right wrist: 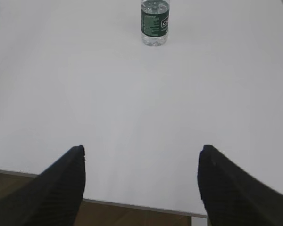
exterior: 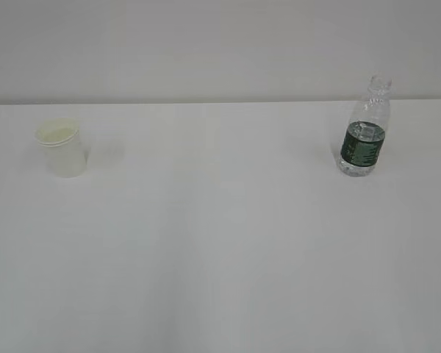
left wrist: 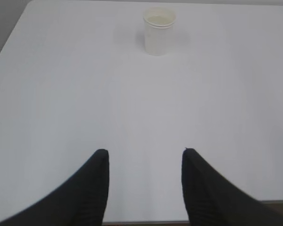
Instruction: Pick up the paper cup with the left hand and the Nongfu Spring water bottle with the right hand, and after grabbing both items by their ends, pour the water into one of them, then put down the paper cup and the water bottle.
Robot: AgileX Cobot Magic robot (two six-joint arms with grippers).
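Both reaches call for a straight, level advance so neither upright thing tips. The left hand (left wrist: 144, 157) has its fingers parted and empty low in the frame; the paper cup (left wrist: 159, 31) stands top centre, well apart. The right hand (right wrist: 141, 155) gapes wider, empty; the Nongfu Spring water bottle (right wrist: 155, 24) stands far ahead at top centre.

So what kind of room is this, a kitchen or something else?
Probably a lab or test bench, not a kitchen. A bare white table against a blank wall holds only a paper cup and a small water bottle, set far apart, with robot jaws waiting at the near edge.
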